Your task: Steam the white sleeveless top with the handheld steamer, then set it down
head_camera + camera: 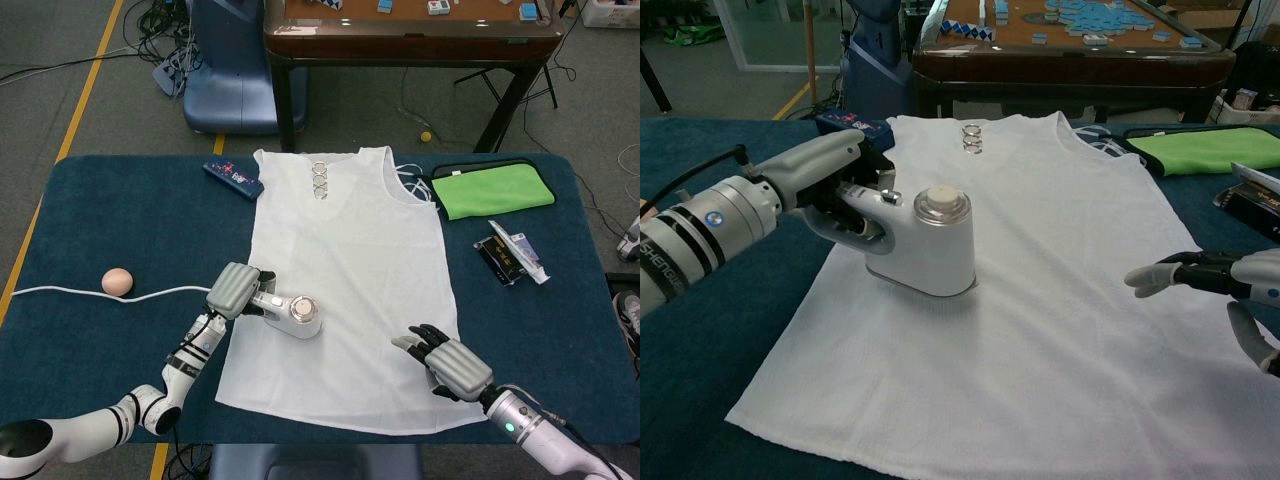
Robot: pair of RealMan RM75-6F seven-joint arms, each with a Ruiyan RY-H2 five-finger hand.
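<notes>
The white sleeveless top (350, 270) (1040, 280) lies flat on the blue table, neck toward the far edge. My left hand (238, 291) (825, 175) grips the handle of the white handheld steamer (298, 317) (930, 245), whose base rests on the top's left part. Its white cord (90, 294) trails left across the table. My right hand (445, 361) (1230, 285) hovers over the top's lower right area with fingers spread and nothing in them.
A green cloth (492, 190) lies on a dark case at the back right. A packaged item (512, 255) sits right of the top, a blue box (233, 178) near its left shoulder, an egg-like ball (117, 281) at the left. A wooden table (410, 30) stands behind.
</notes>
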